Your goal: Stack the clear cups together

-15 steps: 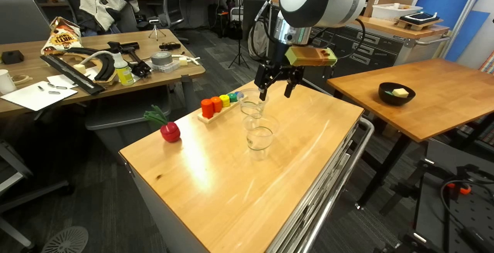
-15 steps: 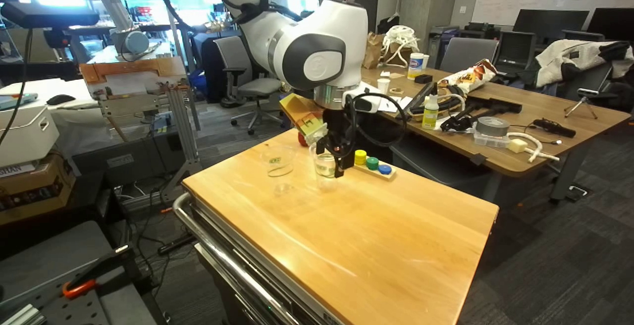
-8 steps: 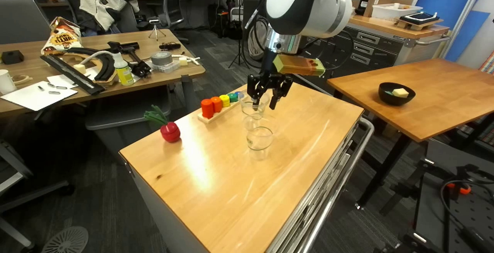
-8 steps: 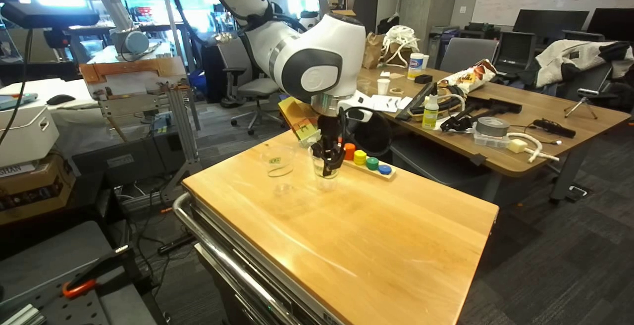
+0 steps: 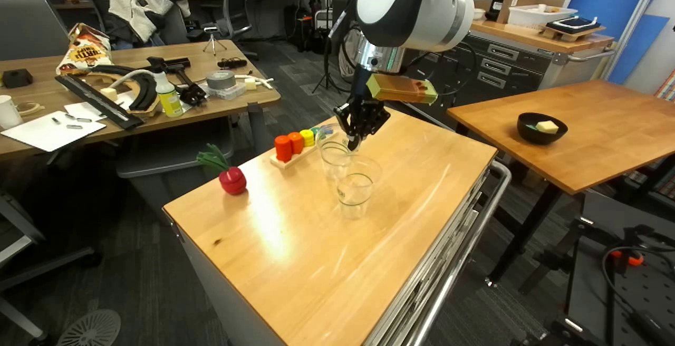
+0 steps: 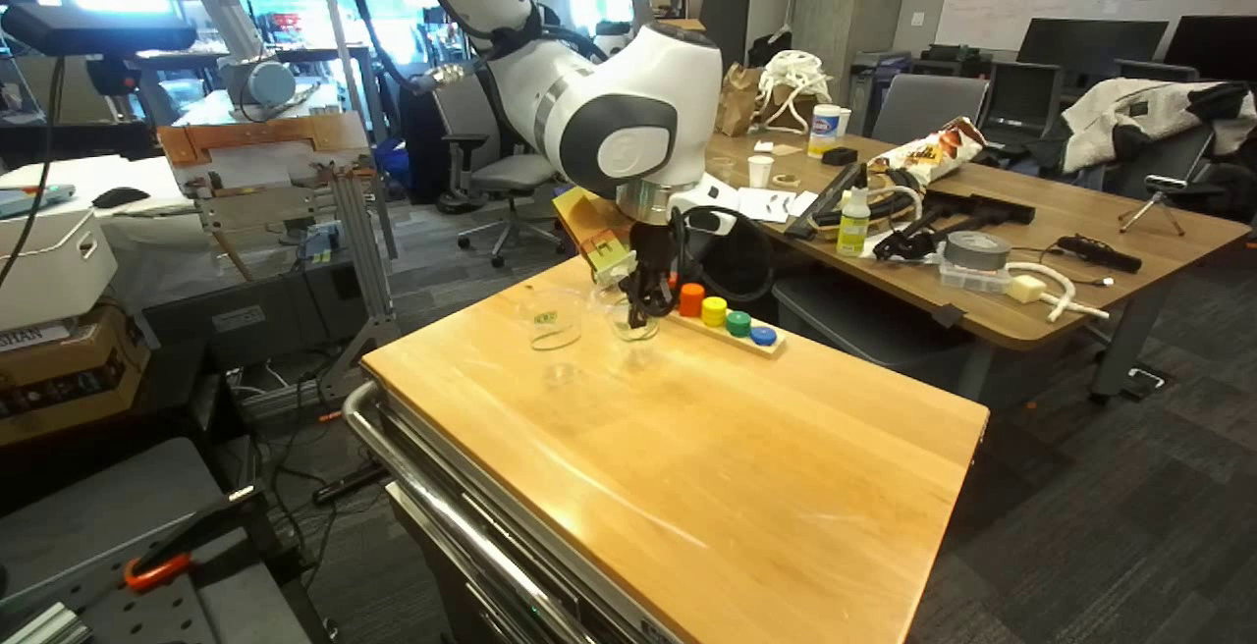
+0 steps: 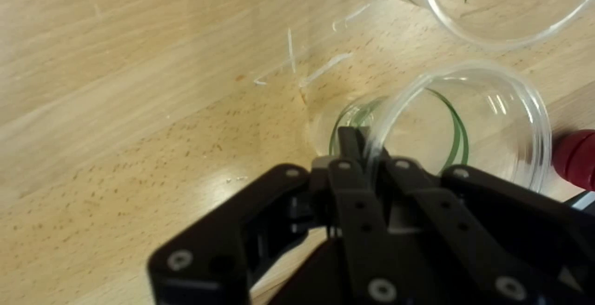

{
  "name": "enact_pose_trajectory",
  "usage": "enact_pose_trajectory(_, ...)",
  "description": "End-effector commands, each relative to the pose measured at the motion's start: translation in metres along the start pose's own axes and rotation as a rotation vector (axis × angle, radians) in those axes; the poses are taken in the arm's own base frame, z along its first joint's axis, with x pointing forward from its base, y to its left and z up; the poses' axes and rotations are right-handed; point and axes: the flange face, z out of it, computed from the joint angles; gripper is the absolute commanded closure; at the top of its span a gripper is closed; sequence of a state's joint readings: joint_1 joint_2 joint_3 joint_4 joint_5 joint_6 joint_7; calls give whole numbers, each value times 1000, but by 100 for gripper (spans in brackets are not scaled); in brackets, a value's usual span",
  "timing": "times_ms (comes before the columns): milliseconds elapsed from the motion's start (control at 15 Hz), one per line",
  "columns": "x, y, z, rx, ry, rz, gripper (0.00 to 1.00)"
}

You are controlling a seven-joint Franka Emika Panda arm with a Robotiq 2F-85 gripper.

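Observation:
Two clear cups with green print are on the wooden cart top [image 5: 295, 261]. My gripper [image 7: 359, 135] is shut on the near wall of one clear cup [image 7: 460, 123], one finger inside and one outside. That cup leans over, and its rim crosses between the fingers. In an exterior view the held cup [image 5: 333, 153] tilts toward the block toy, while the gripper [image 5: 353, 143] comes down at its side. Right beside it, the second clear cup [image 5: 356, 190] stands upright. Its rim also shows at the top of the wrist view, on that clear cup [image 7: 504, 12].
A multicoloured block toy [image 5: 298, 145] sits close behind the held cup. A red round toy with a green top [image 5: 232, 180] lies near the cart's edge. On a neighbouring table is a black bowl [image 5: 541, 128]. A cluttered table [image 6: 1021, 310] stands behind the cart.
My gripper has come down to the farther cup, and its fingers have closed on the wall. That cup has shifted and tipped toward the block toy. The second cup has stayed in place.

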State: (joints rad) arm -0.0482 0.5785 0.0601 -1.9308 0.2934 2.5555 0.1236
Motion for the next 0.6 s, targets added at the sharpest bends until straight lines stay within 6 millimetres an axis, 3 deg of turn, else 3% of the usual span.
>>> enact_pose_trajectory(0,0,1,-8,-9,-1,14,99)
enact_pose_trajectory(267,4,9,-19,0,-9,76,99)
enact_pose_trajectory(533,11,8,-49,1,-22,146,99)
